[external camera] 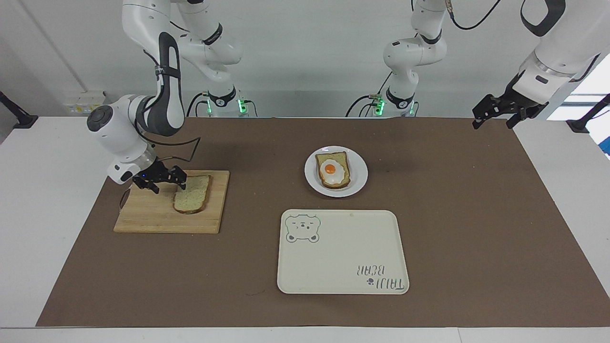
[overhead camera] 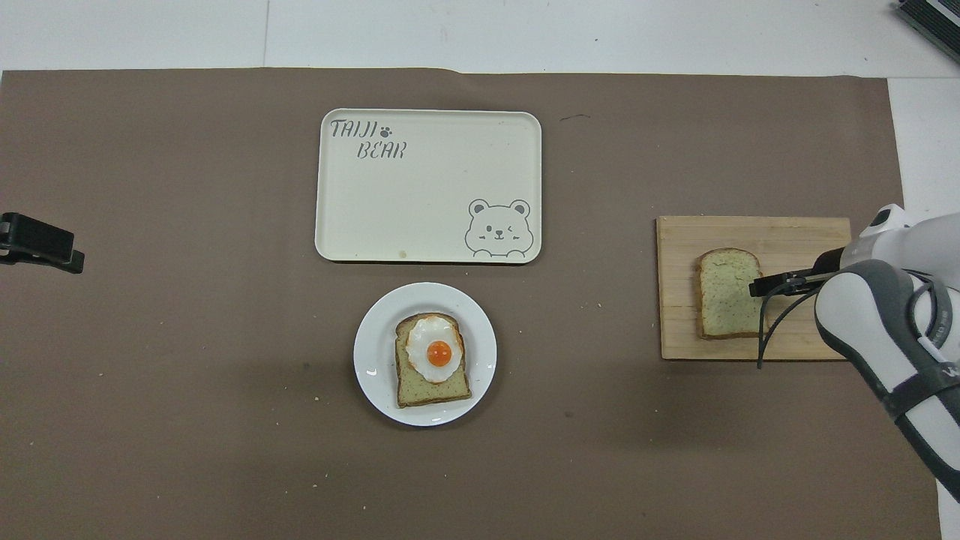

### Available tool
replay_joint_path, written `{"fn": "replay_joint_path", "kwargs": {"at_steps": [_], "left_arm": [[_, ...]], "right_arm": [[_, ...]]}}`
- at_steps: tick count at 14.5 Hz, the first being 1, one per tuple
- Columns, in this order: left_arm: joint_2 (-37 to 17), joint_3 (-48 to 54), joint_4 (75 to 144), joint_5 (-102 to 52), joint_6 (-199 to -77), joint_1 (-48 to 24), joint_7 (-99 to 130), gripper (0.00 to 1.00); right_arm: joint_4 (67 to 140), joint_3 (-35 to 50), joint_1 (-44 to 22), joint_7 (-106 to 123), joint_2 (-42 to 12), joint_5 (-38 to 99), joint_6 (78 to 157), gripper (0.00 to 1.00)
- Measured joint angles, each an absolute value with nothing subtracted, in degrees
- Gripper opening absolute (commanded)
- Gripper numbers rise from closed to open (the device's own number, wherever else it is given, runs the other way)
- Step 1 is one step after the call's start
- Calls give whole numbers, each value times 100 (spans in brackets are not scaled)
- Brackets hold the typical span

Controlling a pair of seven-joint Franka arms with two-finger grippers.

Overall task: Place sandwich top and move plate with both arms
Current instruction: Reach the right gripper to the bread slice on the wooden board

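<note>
The sandwich top (external camera: 191, 200) on the board (external camera: 157, 216) is approached by the open right end effector (external camera: 167, 181); a grasp is needed next. The open left end effector (external camera: 493, 114) waits.

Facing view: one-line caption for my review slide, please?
Right pincer, open, reaches the plain bread slice on the cutting board; left pincer waits.

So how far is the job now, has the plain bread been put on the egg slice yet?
Not yet; nothing is finished. The sandwich top lies flat on the wooden board, not lifted. In hand: the right hand, open, is low at the slice's edge. The left hand waits, open, over the table's corner. Left: grasp the slice, lay it on the egg slice on the plate, then move the plate with both arms.
</note>
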State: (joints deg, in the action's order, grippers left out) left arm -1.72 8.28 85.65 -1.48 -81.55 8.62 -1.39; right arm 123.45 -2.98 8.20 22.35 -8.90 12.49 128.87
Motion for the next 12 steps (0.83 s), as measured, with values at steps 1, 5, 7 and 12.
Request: {"fn": "replay_joint_path", "kwargs": {"at_steps": [1, 5, 7, 12], "left_arm": [[-172, 828, 8565, -148, -8155, 862, -139, 100], [-172, 828, 8565, -148, -8155, 862, -139, 100], [-172, 829, 8565, -148, -8155, 862, -139, 100], [-172, 828, 8565, -148, -8155, 862, -139, 100]], "right_arm": [[12367, -298, 820, 2235, -890, 1297, 12887, 100], [12405, -299, 824, 2235, -890, 1331, 12888, 95], [12430, -299, 827, 2236, -890, 1333, 12888, 74], [12444, -298, 830, 2236, -891, 1335, 12888, 0]]}}
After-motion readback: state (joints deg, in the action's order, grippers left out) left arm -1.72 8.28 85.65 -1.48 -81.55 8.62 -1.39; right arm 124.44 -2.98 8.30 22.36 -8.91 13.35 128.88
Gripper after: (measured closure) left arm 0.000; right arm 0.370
